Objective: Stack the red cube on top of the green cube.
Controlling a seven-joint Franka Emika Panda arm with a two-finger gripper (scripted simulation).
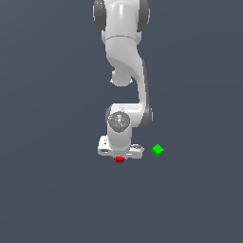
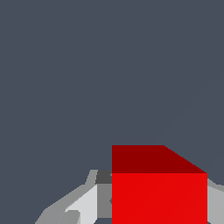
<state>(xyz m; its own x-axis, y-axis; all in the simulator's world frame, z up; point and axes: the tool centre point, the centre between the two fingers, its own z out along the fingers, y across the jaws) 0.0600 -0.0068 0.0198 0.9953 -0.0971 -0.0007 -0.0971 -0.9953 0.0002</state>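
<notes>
The red cube [image 1: 119, 159] sits right under my white gripper [image 1: 119, 156], between its fingers. In the wrist view the red cube [image 2: 159, 192] fills the space between the two fingers [image 2: 87, 205] of the gripper [image 2: 157, 210], and both pads lie against its sides. The green cube [image 1: 157, 150] rests on the grey floor, seen corner-on, a short way toward the exterior view's right of the gripper. It is out of the wrist view. I cannot tell whether the red cube is off the floor.
The flat dark grey floor [image 1: 57, 190] stretches all around. The white arm [image 1: 126, 57] rises behind the gripper toward the top of the exterior view.
</notes>
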